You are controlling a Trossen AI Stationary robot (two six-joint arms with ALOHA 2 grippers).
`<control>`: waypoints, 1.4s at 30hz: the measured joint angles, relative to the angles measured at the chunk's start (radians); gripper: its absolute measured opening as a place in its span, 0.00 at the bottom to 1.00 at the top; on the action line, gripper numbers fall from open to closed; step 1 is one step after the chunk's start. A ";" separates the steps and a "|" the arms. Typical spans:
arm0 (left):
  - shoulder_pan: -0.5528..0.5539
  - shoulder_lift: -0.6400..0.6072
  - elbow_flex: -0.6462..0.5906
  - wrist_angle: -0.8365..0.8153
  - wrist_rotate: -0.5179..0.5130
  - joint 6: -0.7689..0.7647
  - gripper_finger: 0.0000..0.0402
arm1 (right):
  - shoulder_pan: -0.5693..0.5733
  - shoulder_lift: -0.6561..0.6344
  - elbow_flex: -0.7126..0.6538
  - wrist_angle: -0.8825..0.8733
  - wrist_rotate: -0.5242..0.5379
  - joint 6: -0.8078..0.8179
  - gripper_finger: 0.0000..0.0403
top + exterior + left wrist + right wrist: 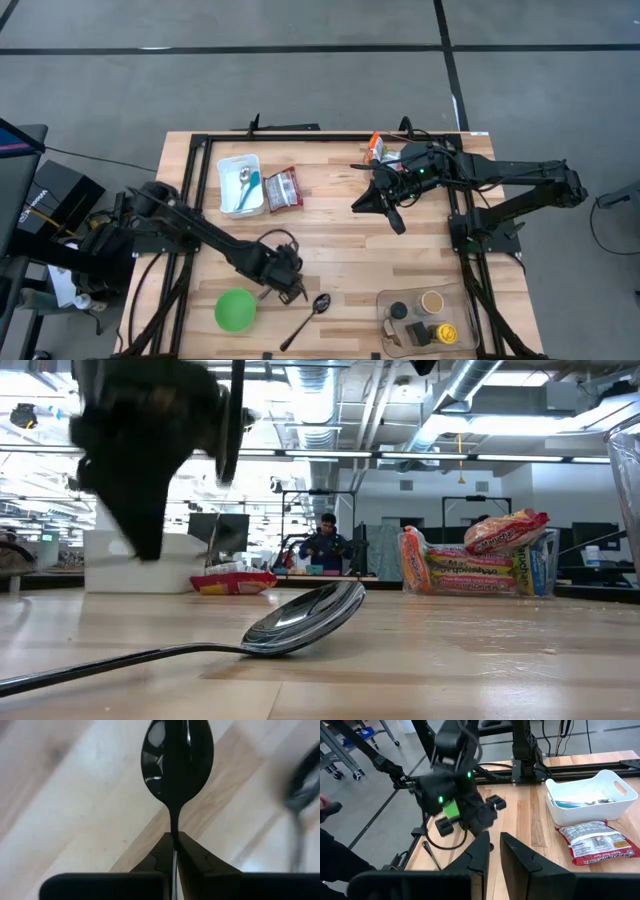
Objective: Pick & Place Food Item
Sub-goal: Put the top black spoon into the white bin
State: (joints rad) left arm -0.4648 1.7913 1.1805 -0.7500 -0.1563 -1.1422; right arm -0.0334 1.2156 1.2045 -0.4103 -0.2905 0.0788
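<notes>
Wooden bench (340,250), catalogued left to right as we find it. 1 white tray (240,184) at the far left of the work area, holding a spoon and a teal item we cannot identify. 1 red-and-white food packet (283,188) lying flat just beside the tray: we judge this the likely food item, untouched and not yet picked. 1 green bowl (235,310) at the near edge. 1 left hand (290,285) just beside the bowl, clenched on the stem of 1 dark spoon (176,765), whose bowl points out ahead of the fingers. 1 loose metal spoon (308,318) lying on the bench near that hand. 1 right hand (385,205) raised over the far middle of the bench, fingers nearly together with a narrow gap, nothing between them. 1 stack of orange snack packs (376,148) at the far edge. 1 clear container (425,318) of small jars, near right. Progress, in our judgement: early; no food gripped, the food's picking and all placing remain.
</notes>
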 joint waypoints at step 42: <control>0.453 -0.696 0.001 -0.434 -0.491 0.174 0.01 | 0.000 0.000 0.000 0.000 0.000 0.000 0.10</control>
State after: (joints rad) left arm -0.0119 1.0953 1.1816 -1.1838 -0.6476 -0.9681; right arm -0.0334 1.2156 1.2045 -0.4101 -0.2905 0.0792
